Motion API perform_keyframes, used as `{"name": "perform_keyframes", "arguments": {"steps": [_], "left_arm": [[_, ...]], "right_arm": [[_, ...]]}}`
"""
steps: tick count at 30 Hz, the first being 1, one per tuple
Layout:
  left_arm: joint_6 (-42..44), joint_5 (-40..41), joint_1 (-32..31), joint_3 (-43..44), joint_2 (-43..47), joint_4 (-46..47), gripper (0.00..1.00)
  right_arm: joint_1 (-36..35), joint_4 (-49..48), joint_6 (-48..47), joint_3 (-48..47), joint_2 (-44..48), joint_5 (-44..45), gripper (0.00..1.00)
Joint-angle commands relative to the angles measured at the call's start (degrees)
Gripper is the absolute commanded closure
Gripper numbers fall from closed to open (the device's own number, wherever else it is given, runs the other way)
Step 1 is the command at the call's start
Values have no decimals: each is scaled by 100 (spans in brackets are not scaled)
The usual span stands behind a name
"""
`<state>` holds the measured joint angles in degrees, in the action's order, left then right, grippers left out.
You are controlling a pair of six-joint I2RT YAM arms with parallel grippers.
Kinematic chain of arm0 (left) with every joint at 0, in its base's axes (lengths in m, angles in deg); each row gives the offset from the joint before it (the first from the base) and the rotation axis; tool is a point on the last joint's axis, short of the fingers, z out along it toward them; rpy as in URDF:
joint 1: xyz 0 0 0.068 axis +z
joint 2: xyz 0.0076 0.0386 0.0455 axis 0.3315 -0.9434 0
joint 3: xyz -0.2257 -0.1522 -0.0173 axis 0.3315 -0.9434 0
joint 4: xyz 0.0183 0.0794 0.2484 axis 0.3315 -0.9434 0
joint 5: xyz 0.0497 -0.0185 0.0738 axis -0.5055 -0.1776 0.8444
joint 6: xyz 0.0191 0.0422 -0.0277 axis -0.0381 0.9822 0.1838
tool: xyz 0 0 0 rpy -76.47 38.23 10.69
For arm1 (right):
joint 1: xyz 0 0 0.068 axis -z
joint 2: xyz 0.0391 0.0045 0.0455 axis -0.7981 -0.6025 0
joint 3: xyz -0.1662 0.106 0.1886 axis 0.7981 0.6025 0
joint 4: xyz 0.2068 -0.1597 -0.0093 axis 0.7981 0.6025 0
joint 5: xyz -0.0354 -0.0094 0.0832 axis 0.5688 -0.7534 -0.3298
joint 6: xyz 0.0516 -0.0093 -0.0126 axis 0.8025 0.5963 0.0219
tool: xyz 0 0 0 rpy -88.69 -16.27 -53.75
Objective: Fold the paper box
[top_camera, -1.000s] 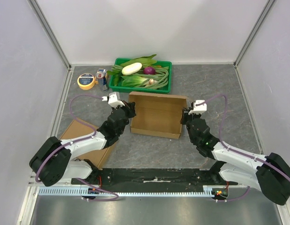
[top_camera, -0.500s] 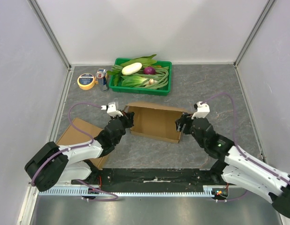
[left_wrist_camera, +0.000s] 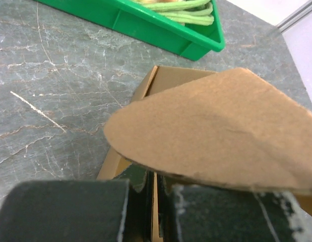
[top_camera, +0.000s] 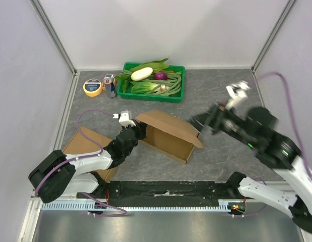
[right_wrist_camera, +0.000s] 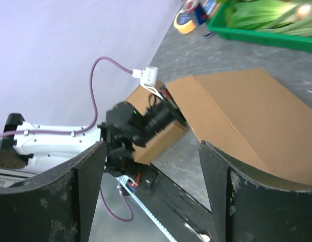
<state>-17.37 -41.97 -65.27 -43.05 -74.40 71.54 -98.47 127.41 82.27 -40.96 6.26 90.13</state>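
Pinching the left wall of the paper box (top_camera: 168,143), left gripper (top_camera: 137,132) is clamped tight, prob. to anchor it mid-table (top_camera: 221,166) w/ lid half over. Right gripper (right_wrist_camera: 151,151) gapes wide, empty, raised beside box's right end.

**Q:** Left arm status?
**A:** The left arm (top_camera: 90,160) extends low and forward. The left gripper (top_camera: 137,132) is clamped, its fingers (left_wrist_camera: 70,209) pinching a wall of the paper box (left_wrist_camera: 221,131).

**Q:** Right arm status?
**A:** The right arm (top_camera: 276,146) is raised high and blurred in the top view. The right gripper (right_wrist_camera: 150,151) points left, fingers (right_wrist_camera: 256,201) spread wide, holding nothing.
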Motion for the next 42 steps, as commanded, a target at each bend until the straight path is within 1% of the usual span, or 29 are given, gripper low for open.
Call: {"name": "perform_keyframes", "arguments": {"steps": [1, 2, 4, 5, 6, 8, 9, 10, 12, 13, 16, 17, 20, 22, 24, 25, 26, 27, 28, 30, 31, 32, 33, 34, 35, 37, 39, 41, 42], "left_arm": [[100, 95, -58, 215, -47, -670, 95], [100, 86, -67, 207, -21, -732, 87], [65, 34, -58, 128, 145, -785, 78], [30, -19, -67, -3, 207, -751, 66], [-23, -63, -67, -39, 277, -837, 62], [-180, -308, -67, -48, 619, -1187, 50], [-277, -422, -58, -39, 812, -1459, 48], [-417, -632, -58, -48, 1266, -2202, 45], [-803, -880, -50, 57, 1944, -3205, 34], [-997, -1116, -50, 136, 2748, -4534, 32], [-1253, -2159, -50, 312, 4096, -5625, 35], [-1341, -2338, -58, 486, 4849, -6237, 37], [-1184, -2762, -58, 1004, 5620, -6768, 38], [-939, -3022, -58, 1357, 5299, -6587, 40], [-604, -2973, -50, 1867, 4301, -6402, 41], [-499, -2938, -41, 1955, 3903, -6184, 38], [-115, -3007, -41, 2043, 3551, -5895, 36], [2, -3042, 72, 2140, 2669, -5422, 34], [134, -3399, 204, 2297, 2216, -5235, 34], [442, -4050, 546, 2614, 1337, -4377, 39], [425, -4584, 626, 2685, 602, -4015, 45], [486, -4816, 653, 2764, 194, -3793, 55], [513, -4879, 671, 2878, -141, -3574, 60], [530, -4871, 671, 2975, -762, -3563, 64], [539, -4932, 671, 3002, -977, -3441, 67], [426, -4968, 619, 2766, -1224, -2794, 69], [390, -4793, 505, 2387, -1400, -2657, 69], [381, -4739, 460, 2186, -1523, -2544, 68], [372, -4687, 434, 2106, -1550, -2500, 67]], "right_arm": [[-19, -1509, 378, -26, -2108, -1058, 18], [-10, -2331, 562, 79, -2375, -1477, 19], [-27, -3082, 1002, 448, -3059, -1875, 21], [-19, -4131, 1221, 693, -3211, -2138, 21], [-19, -4733, 1711, 1226, -3352, -2193, 23], [-45, -6136, 2039, 1704, -3721, -2351, 25], [-54, -6449, 2154, 2150, -3792, -2290, 26], [-45, -6966, 2294, 2381, -3871, -2238, 26], [-27, -7234, 2348, 2837, -4003, -2246, 27], [-27, -7357, 2279, 2944, -4029, -2255, 27], [43, -7507, 2147, 3322, -4170, -2202, 26], [130, -7481, 2016, 3402, -4205, -2193, 26], [376, -7753, 1875, 3823, -4398, -2491, 26], [473, -7718, 1699, 3877, -4391, -2841, 26], [491, -7265, 1105, 3807, -3910, -2905, 25], [491, -6095, 691, 3694, -3680, -2827, 24], [500, -5335, 331, 3379, -3461, -2495, 22], [561, -4553, -300, 3246, -2997, -2188, 20], [622, -3362, -506, 3157, -2740, -1984, 19], [938, -2624, -692, 3182, -1943, -1815, 19], [1026, -2212, -719, 3270, -1651, -1807, 20], [1149, -2121, -676, 3549, -1369, -1780, 22], [1176, -2137, -658, 3743, -879, -1798, 23], [1185, -2216, -562, 3937, -692, -1728, 25], [1203, -2251, -526, 4217, -516, -1658, 30], [1212, -2653, -421, 4491, -67, -1614, 32], [1212, -2839, -254, 4834, 109, -1473, 42], [1212, -2797, -253, 5001, 14, -1219, 49], [1203, -2823, -271, 5072, -169, -1209, 49]]}}
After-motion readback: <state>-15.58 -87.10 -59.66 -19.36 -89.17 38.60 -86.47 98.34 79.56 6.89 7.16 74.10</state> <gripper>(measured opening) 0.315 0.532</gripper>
